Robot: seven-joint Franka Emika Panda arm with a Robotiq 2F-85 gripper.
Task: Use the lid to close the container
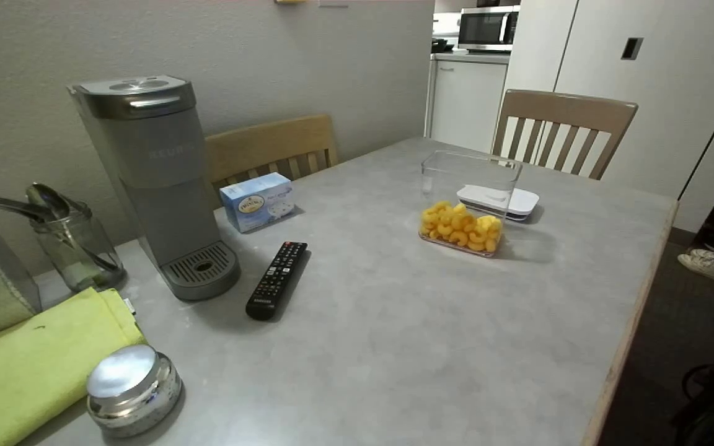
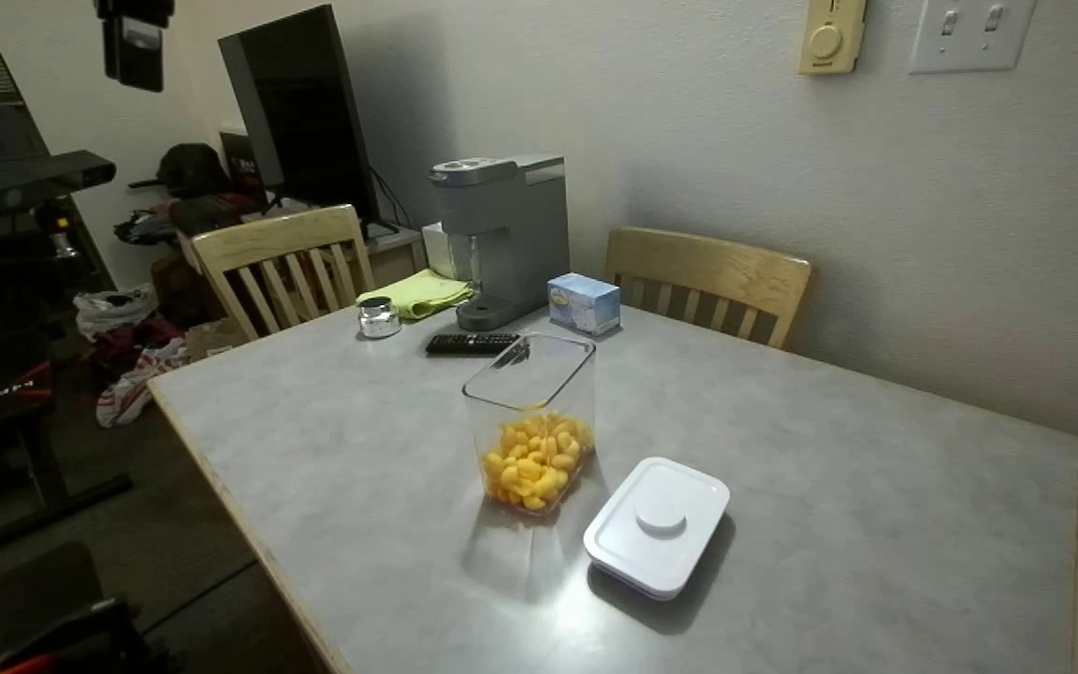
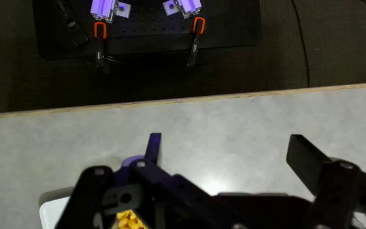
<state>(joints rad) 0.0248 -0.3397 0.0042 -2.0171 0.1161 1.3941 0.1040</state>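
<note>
Lid (image 2: 656,543), flat and white, lies on the mottled gray, wood-edged bench (image 2: 876,524), just beside the clear, open-topped container (image 2: 575,395). Well apart from the container, wooden chairs (image 2: 712,264) stand at the bench, with a pale textured wall (image 2: 735,122) behind one and, farther off in the room, a microwave (image 1: 487,29). The claw (image 3: 227,152) is spread wide in the wrist view.

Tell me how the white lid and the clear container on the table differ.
The white lid is opaque, while the clear container is see-through, showing orange-yellow pieces inside. The white lid lies flat and low; the clear container stands upright and much taller. The white lid carries a round knob on top, whereas the clear container's top is open. Both have a rectangular outline with rounded corners, and both rest on the gray table.
</note>
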